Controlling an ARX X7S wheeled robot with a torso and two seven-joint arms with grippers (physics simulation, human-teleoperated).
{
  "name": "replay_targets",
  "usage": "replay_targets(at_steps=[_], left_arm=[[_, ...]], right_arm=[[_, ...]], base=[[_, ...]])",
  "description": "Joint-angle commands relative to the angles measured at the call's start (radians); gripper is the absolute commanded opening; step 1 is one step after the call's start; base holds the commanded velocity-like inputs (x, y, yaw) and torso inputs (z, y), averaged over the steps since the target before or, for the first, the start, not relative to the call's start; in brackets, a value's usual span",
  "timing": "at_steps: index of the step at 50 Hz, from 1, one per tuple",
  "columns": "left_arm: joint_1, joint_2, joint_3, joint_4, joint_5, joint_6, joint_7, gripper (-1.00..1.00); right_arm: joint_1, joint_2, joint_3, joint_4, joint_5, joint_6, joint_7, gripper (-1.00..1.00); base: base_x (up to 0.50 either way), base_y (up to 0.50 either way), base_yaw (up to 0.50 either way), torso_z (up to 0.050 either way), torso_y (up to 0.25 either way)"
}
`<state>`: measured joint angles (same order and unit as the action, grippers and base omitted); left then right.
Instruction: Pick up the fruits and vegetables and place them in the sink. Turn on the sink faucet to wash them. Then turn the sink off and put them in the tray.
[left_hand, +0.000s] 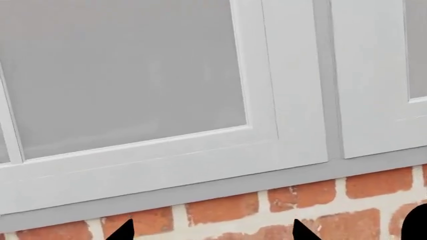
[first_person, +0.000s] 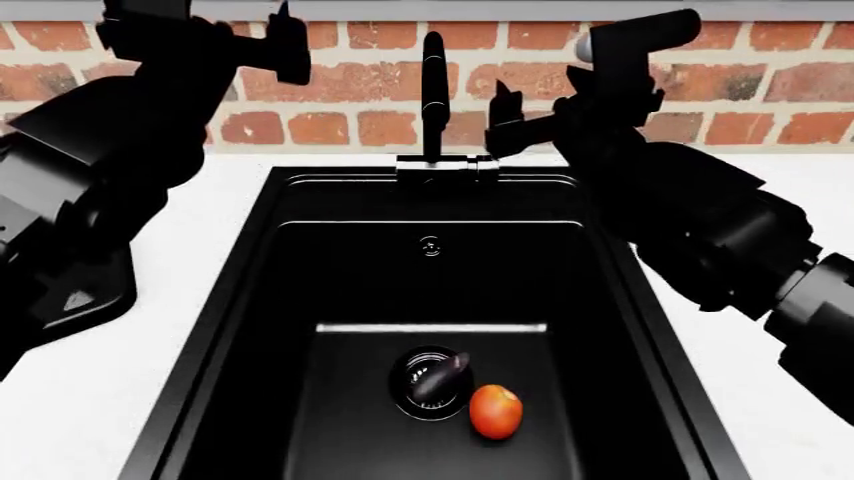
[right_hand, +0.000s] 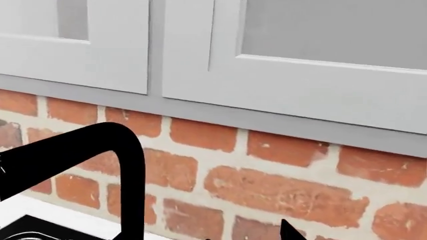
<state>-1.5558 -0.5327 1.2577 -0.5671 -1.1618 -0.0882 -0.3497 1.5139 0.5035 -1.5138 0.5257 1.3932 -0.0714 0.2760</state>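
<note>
The orange-red fruit (first_person: 495, 411) lies on the floor of the black sink (first_person: 240, 300), just right of the drain. The dark purple eggplant (first_person: 449, 373) lies on the drain. The black faucet (first_person: 431, 90) stands at the sink's back rim; its spout also shows in the right wrist view (right_hand: 130, 160). My left gripper (first_person: 274, 40) is raised at the upper left, open and empty, facing the wall (left_hand: 212, 232). My right gripper (first_person: 514, 118) is open and empty, raised just right of the faucet (right_hand: 210, 235). The black tray (first_person: 80, 295) lies left of the sink, mostly hidden by my left arm.
A red brick wall (first_person: 347, 75) runs behind the white counter (first_person: 787, 420). Grey-white cabinets (left_hand: 200, 100) hang above it and also fill the top of the right wrist view (right_hand: 280, 75). My bulky arms overhang both sides of the sink.
</note>
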Motion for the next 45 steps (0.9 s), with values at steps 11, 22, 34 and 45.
replay_targets(at_steps=[11,22,34,45], left_arm=[[0.049,-0.068,0.001,0.110,-0.012,-0.012,-0.046,1.00],[0.063,-0.081,0.000,0.128,-0.005,-0.003,-0.055,1.00],[0.069,-0.105,-0.002,0.173,-0.012,-0.013,-0.065,1.00],[0.074,-0.117,-0.005,0.191,-0.011,-0.009,-0.065,1.00]], right_arm=[[-0.006,-0.204,0.028,0.379,-0.010,-0.053,-0.163,1.00],[-0.006,-0.415,0.073,0.782,-0.003,-0.111,-0.282,1.00],[-0.055,-0.421,0.184,0.783,-0.103,-0.063,-0.282,1.00],[-0.077,-0.436,0.539,0.783,-0.435,-0.002,-0.295,1.00]], base=[[0.00,0.00,0.00,0.000,0.000],[0.00,0.00,0.00,0.000,0.000],[0.00,0.00,0.00,0.000,0.000],[0.00,0.00,0.00,0.000,0.000]])
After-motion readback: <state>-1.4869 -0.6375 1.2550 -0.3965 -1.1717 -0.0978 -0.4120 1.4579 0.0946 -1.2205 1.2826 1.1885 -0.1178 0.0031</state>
